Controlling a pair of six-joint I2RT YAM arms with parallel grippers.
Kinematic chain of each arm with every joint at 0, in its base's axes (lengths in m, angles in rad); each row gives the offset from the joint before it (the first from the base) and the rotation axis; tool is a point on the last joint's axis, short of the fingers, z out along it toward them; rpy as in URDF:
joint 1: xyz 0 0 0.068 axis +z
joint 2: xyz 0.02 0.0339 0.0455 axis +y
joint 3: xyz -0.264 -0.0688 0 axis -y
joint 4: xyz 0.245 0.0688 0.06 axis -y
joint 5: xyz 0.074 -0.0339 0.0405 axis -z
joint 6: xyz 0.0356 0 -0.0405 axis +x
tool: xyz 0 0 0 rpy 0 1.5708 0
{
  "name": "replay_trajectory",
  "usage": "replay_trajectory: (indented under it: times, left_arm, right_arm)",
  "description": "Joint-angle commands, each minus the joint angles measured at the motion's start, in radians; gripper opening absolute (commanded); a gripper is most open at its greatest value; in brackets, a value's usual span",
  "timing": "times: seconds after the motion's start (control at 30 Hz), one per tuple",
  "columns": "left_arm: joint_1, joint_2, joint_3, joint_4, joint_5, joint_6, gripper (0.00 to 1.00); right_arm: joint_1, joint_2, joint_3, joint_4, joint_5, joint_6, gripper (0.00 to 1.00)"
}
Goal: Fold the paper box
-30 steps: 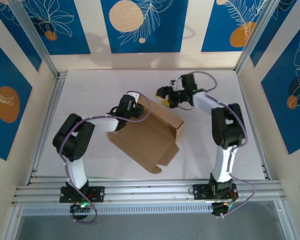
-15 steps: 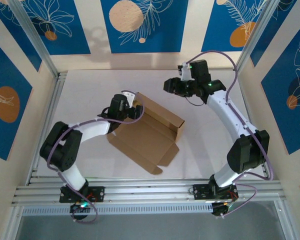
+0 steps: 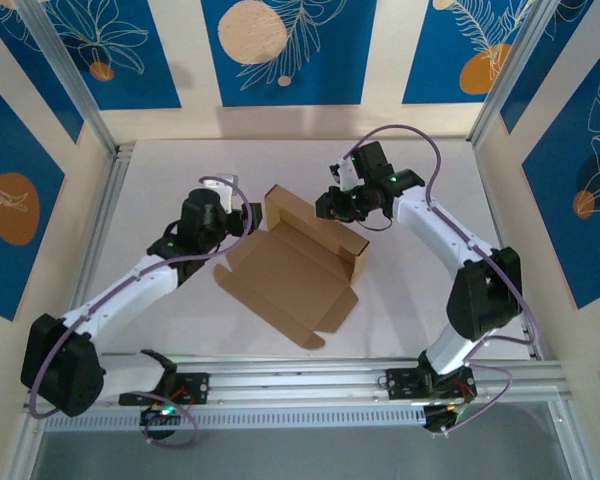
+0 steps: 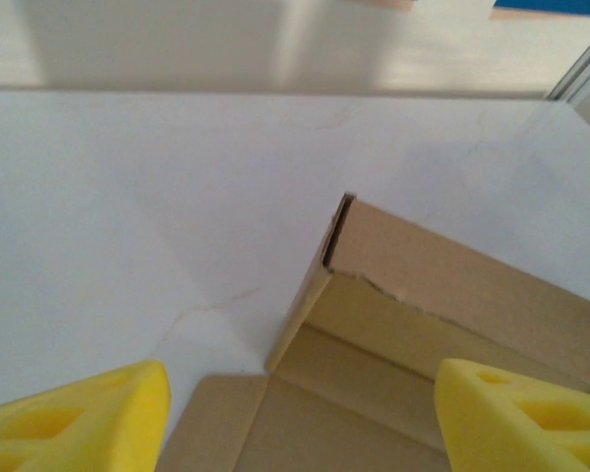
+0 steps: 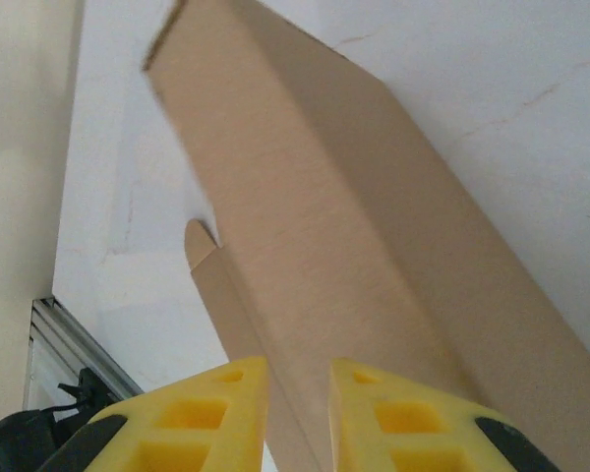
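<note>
The paper box [image 3: 298,272] lies half folded in the middle of the table, its back wall standing and its front flap flat. My left gripper [image 3: 246,216] hovers just left of the box's back-left corner. In the left wrist view that gripper [image 4: 300,393] is open, its yellow fingers [image 4: 88,413] wide apart, with the box corner [image 4: 452,295] ahead of them. My right gripper [image 3: 330,203] hovers above the back wall. In the right wrist view the right gripper [image 5: 298,369] has its fingers close together above the wall [image 5: 315,197].
The white tabletop [image 3: 180,170] surrounds the box, bounded by aluminium rails [image 3: 100,230] at the left and at the front [image 3: 300,378]. Blue patterned panels stand behind and at both sides.
The left gripper drew back to the left from the box's corner. The right arm moved up over the back wall and its jaws closed in.
</note>
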Motion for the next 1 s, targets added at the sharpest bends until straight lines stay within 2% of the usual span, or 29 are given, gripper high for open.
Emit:
replay_trajectory:
  times: [0.0, 0.1, 0.27, 0.43, 0.57, 0.67, 0.8, 0.97]
  left_arm:
    - [0.010, -0.064, 0.053, -0.235, 0.040, -0.048, 0.71]
    - [0.011, -0.120, 0.054, -0.298, 0.051, -0.062, 0.72]
    - [0.010, -0.169, 0.078, -0.399, 0.029, -0.068, 0.74]
    - [0.012, -0.192, 0.101, -0.457, -0.059, -0.068, 0.78]
    - [0.015, -0.219, 0.141, -0.487, -0.114, -0.086, 0.81]
    - [0.018, -0.251, 0.174, -0.468, -0.102, -0.089, 0.83]
    - [0.017, -0.233, 0.210, -0.460, -0.072, -0.119, 0.86]
    - [0.018, -0.138, 0.183, -0.461, 0.013, -0.200, 0.87]
  right_arm:
    - [-0.047, 0.066, -0.011, 0.022, -0.061, 0.019, 0.24]
    - [-0.075, 0.113, 0.005, 0.027, -0.038, 0.012, 0.25]
    - [-0.175, 0.139, -0.017, 0.097, -0.032, 0.061, 0.23]
    - [-0.235, 0.221, -0.015, 0.117, -0.041, 0.091, 0.23]
    - [-0.242, 0.245, -0.104, 0.194, -0.048, 0.140, 0.26]
    - [-0.240, 0.207, -0.199, 0.250, -0.025, 0.185, 0.30]
    - [-0.169, 0.135, -0.335, 0.308, -0.025, 0.245, 0.34]
    - [0.035, -0.005, -0.539, 0.475, -0.023, 0.389, 0.48]
